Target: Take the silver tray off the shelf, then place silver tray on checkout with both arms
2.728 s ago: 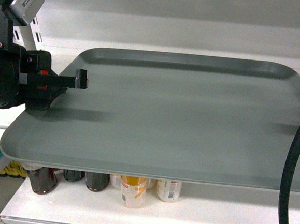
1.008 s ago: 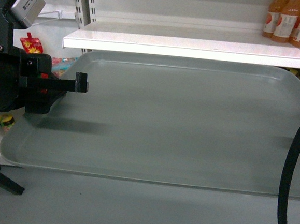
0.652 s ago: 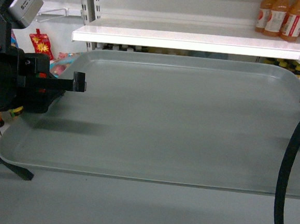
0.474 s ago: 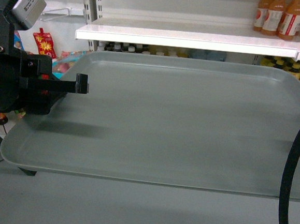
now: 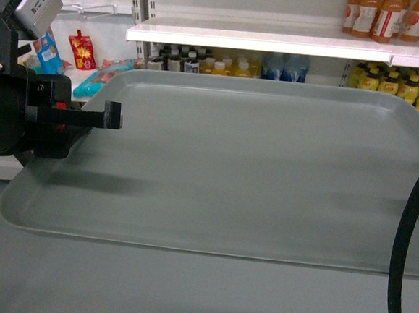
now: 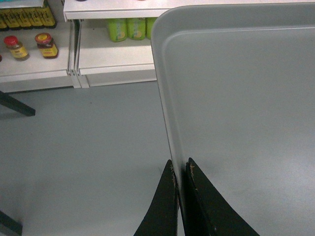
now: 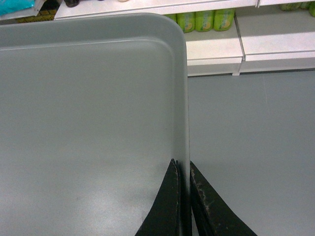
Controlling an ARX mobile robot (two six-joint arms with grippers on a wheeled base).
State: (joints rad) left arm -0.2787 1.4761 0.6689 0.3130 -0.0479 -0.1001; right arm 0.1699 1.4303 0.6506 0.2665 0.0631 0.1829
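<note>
While both arms hold it level, the tray (image 5: 245,166) rides clear of the shelf it came from, over bare floor.

Since 2.7 s ago the white board under the tray is gone, and a stocked shelf (image 5: 277,40) has drawn away at 12 o'clock in the last second; I judge the base is backing away, lift-off done, carry under way. No surface or scanner shows yet, only grey floor (image 6: 83,147) and bottle racks. The left claw (image 6: 180,172) is clenched on the rim at 9 o'clock, one finger each side. The right claw (image 7: 182,169) grips the rim at 3 o'clock likewise. Yellow bottles (image 5: 407,89) stand at 2 o'clock, snack packs (image 5: 80,48) at 10.
</note>
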